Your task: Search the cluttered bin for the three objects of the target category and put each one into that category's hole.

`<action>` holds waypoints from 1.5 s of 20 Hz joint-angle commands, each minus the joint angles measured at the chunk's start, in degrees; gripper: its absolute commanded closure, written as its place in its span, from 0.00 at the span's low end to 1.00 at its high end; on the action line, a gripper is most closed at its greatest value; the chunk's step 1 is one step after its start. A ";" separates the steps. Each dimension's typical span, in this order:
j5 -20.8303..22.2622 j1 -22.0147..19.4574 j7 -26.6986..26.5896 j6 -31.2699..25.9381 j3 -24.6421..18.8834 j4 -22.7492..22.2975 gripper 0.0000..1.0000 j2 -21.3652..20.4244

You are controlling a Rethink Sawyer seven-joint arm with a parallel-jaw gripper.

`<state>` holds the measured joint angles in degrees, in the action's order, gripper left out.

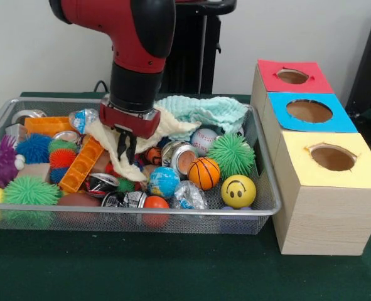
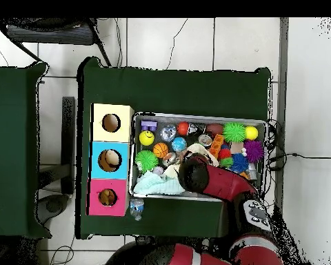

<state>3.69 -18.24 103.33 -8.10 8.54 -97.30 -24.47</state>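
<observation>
Tool point(image 1: 126, 145) hung left of centre in the front view, its black fingers pinched shut on a cream cloth point(image 1: 113, 141) draped over the bin point(image 1: 265, 188) clutter. Being limp and light, the cloth would likely sag and drag neighbours; a bunched fold seemed the best hold. An orange block point(image 1: 81, 164), cans point(image 1: 179, 155) and a teal cloth point(image 1: 204, 110) crowded it; the holed boxes point(image 1: 326, 188) stood at right.
</observation>
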 commanded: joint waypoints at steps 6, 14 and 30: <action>8.72 -7.01 -9.56 -21.24 -0.76 16.63 1.00 0.07; 13.79 -7.89 -11.36 -31.21 -0.42 18.85 1.00 -5.25; 17.07 -10.56 -7.40 -33.85 -5.15 15.08 1.00 -11.04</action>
<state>18.66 -27.38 103.33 -37.20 8.51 -80.37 -34.66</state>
